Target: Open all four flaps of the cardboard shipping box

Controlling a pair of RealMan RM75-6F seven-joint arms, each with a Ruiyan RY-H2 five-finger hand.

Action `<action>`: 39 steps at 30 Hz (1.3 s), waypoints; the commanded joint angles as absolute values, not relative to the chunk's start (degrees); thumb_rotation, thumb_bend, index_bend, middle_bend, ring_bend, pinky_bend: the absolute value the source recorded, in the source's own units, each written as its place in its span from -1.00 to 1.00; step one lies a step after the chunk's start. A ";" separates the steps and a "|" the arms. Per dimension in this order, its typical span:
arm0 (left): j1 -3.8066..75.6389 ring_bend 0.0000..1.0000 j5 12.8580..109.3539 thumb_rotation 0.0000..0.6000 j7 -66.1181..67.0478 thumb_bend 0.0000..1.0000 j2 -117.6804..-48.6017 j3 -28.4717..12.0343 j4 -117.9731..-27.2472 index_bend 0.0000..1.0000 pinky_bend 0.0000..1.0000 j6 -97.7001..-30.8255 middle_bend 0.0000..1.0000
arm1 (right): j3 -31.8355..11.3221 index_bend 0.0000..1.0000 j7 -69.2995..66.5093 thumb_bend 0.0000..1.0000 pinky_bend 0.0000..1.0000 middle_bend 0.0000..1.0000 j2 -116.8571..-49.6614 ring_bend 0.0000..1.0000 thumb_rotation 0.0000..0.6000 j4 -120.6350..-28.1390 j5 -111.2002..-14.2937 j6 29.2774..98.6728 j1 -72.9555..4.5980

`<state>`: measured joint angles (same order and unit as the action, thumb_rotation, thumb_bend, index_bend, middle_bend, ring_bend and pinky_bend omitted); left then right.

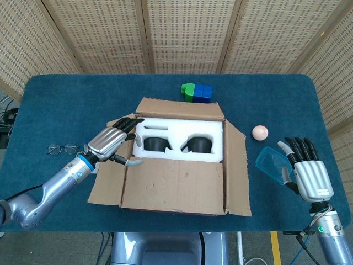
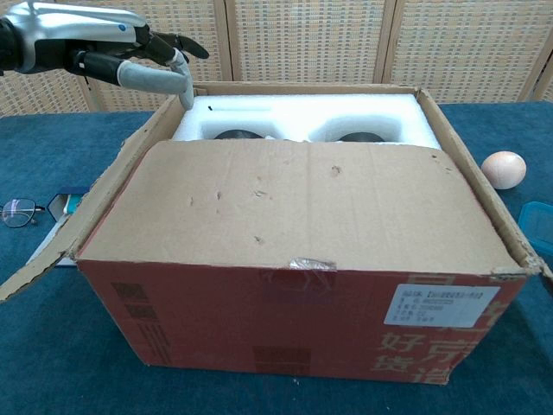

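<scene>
The cardboard box point(image 1: 176, 185) point(image 2: 294, 328) sits mid-table. Its near flap point(image 1: 172, 184) point(image 2: 302, 203) lies over the front half of the opening. The left flap point(image 1: 110, 171) point(image 2: 86, 216), right flap point(image 1: 237, 165) and far flap point(image 1: 179, 106) stand folded outward. White foam point(image 1: 176, 138) point(image 2: 302, 117) with two dark round items shows in the open half. My left hand point(image 1: 113, 142) point(image 2: 112, 56) hovers open above the left flap at the box's left edge, fingers spread, holding nothing. My right hand point(image 1: 309, 174) hovers open at the table's right, away from the box.
Green and blue blocks point(image 1: 197, 91) stand behind the box. A pale egg-like ball point(image 1: 260, 132) point(image 2: 503, 169) and a blue lid point(image 1: 270, 164) lie to the right. Glasses point(image 1: 62, 149) point(image 2: 19, 211) and a small card lie left of the box.
</scene>
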<state>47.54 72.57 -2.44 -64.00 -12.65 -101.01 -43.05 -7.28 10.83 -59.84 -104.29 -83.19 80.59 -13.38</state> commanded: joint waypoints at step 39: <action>45.98 -1.00 74.59 -0.46 -14.79 -0.90 -58.60 -11.48 -109.36 -0.08 -1.00 -41.61 -1.00 | -7.50 -0.74 9.92 0.24 -1.00 -0.77 -60.03 -1.00 1.00 -103.68 -82.84 80.41 -13.05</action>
